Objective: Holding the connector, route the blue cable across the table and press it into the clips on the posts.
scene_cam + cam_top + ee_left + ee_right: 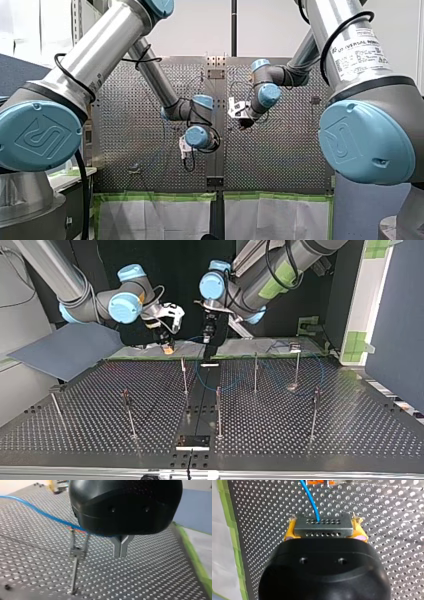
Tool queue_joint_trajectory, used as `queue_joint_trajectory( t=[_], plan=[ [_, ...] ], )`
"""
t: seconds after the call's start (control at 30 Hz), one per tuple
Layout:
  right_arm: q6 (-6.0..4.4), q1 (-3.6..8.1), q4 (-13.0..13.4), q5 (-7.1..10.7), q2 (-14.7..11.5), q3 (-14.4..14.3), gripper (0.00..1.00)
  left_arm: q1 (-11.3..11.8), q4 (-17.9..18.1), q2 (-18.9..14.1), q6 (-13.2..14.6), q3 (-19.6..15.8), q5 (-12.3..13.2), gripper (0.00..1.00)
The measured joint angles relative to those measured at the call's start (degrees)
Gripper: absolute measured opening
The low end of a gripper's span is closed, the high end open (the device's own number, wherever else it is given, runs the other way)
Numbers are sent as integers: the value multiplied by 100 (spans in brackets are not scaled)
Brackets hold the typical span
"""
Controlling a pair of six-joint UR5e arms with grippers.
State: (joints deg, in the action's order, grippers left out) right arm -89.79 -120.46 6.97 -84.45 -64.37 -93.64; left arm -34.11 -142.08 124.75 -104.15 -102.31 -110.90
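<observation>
My right jaws, with yellow pads [290, 531], clench the grey connector [323, 527] over the tabletop [387, 517]. The blue cable [312, 500] leaves the connector's far face. Apart from the connector, my left jaws are pressed together, empty.

Robotics lab workcell
Two industrial robot arms [95, 55] reach over a perforated metal table [350, 425] set with thin upright posts [218, 412]
</observation>
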Motion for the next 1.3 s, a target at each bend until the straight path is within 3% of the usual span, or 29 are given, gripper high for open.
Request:
queue_joint_trajectory(
  t=[0.2,0.5,0.77,0.93,1.13,1.3],
  plan=[
    [-25,27,118,47,6,-26,0,1,93,6,-95,246,-41,0],
    [-92,168,188,78,21,-35,0,126,96,9,-296,487,-74,0],
    [-214,288,496,265,69,-35,0,130,74,265,-238,692,306,0],
    [-172,345,640,418,232,-36,0,141,230,474,-297,812,521,0],
    [-147,400,857,662,457,-113,0,173,281,530,-349,952,487,0],
    [-171,462,1103,720,494,-175,0,186,293,531,-350,1005,504,0]
  ],
)
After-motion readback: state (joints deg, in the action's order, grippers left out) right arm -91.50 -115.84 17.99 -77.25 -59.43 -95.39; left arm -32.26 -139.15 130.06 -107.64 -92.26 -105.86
